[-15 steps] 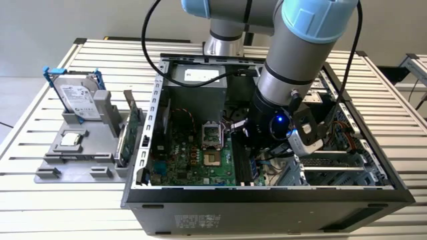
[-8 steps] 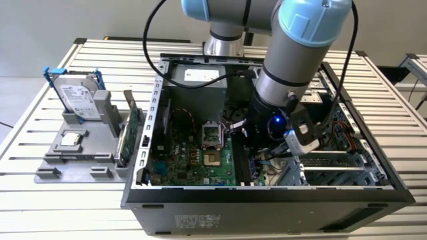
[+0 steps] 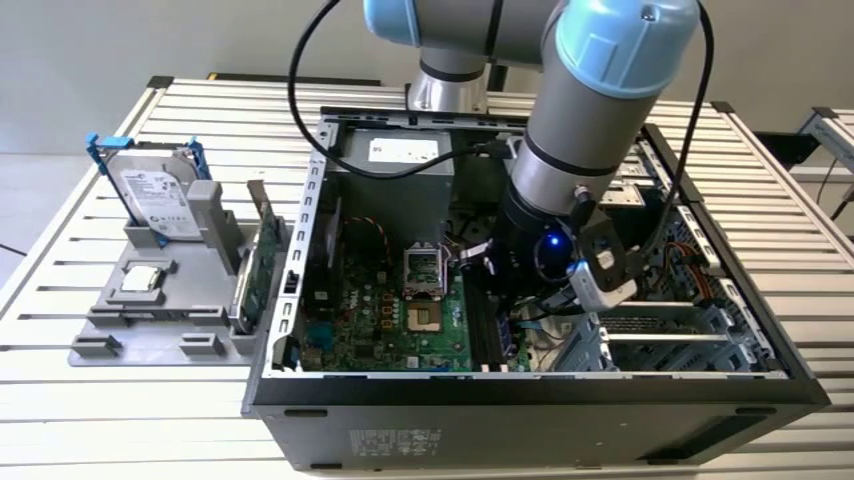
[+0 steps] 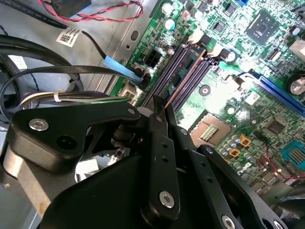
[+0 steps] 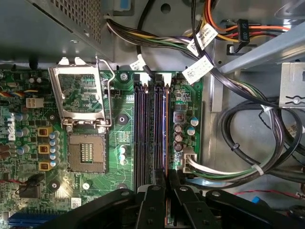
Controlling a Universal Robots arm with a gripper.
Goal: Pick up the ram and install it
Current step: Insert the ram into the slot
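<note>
The ram stands on edge along the outermost of the dark memory slots on the green motherboard, inside the open computer case. In the second wrist view the ram is a thin coppery edge running from the fingers to the slots. My gripper is shut on its near end, one black finger on each side. In the exterior view the gripper reaches down into the middle of the case. I cannot tell whether the stick is fully seated.
The open CPU socket and its raised metal frame lie beside the slots. Cable bundles crowd the other side. Outside the case, a grey fixture holds a hard drive in a blue frame and a green card.
</note>
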